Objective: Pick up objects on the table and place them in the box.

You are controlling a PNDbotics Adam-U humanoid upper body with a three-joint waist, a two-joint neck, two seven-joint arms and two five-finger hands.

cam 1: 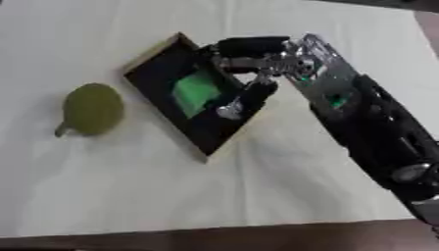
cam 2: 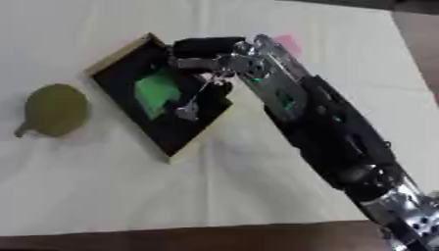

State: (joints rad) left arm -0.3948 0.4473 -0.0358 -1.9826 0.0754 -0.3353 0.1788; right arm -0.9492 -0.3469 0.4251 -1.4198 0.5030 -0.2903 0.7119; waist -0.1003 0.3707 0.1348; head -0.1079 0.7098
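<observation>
A shallow dark box with a tan rim [cam 1: 147,55] lies askew on the white table. A bright green object [cam 1: 195,91] rests inside it. My right hand [cam 1: 250,49] reaches in from the right and hovers over the box's right half. Its fingers are spread and relaxed, and one finger [cam 1: 231,109] points down into the box beside the green object. The green object sits between the fingers. An olive-green pear-shaped object [cam 1: 92,109] with a short stem lies on the cloth left of the box. My left hand shows in no view.
My right forearm [cam 1: 377,132] crosses the right side of the table down to the lower right corner. A small pink thing [cam 2: 289,44] lies on the cloth behind the arm. The table's dark front edge [cam 1: 214,239] runs along the bottom.
</observation>
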